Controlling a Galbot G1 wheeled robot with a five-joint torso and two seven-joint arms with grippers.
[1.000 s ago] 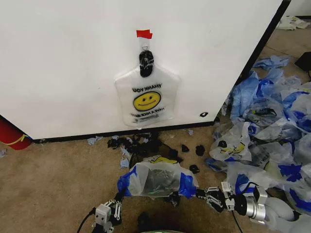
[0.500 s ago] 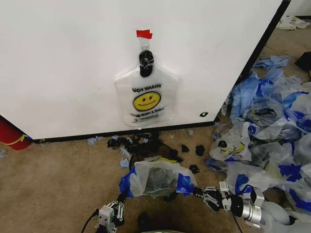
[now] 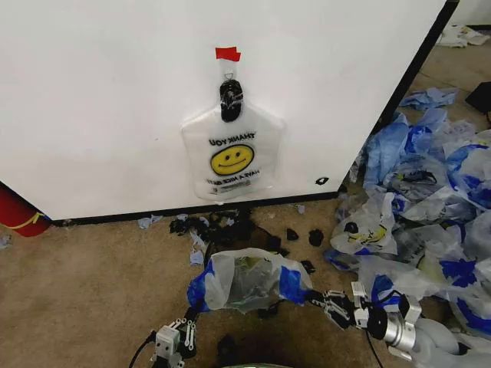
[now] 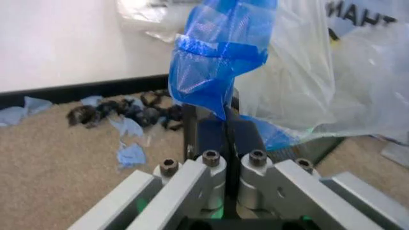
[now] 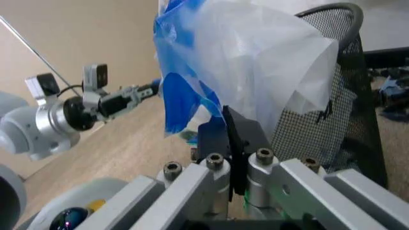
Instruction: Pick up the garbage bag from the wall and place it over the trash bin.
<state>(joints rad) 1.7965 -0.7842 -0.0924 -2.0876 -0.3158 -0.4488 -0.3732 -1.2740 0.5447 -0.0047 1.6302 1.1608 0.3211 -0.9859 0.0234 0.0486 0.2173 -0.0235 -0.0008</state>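
A translucent white garbage bag [image 3: 244, 277] with blue handles is stretched between my two grippers, low over the carpet. It drapes over the black wire-mesh trash bin [image 5: 348, 110], whose dark mesh shows through the plastic. My left gripper [image 3: 190, 313] is shut on the bag's left blue handle [image 4: 217, 57]. At the other side, my right gripper [image 3: 316, 297] is shut on the right blue handle [image 5: 182, 103]. Black "THAN" lettering shows on the bag [image 4: 357, 19] in the left wrist view. A second smiley-face bag [image 3: 232, 157] hangs on the white wall under red tape.
A heap of blue-streaked white plastic bags [image 3: 430, 199] covers the floor on the right. Black scraps and blue shreds [image 3: 230, 226] lie along the wall's base behind the bin. A red cylinder [image 3: 17, 213] stands at the far left by the wall.
The held bag has shifted slightly and its mouth sits a little higher over the bin. My left gripper has dropped a bit lower in the picture. The right gripper has barely moved.
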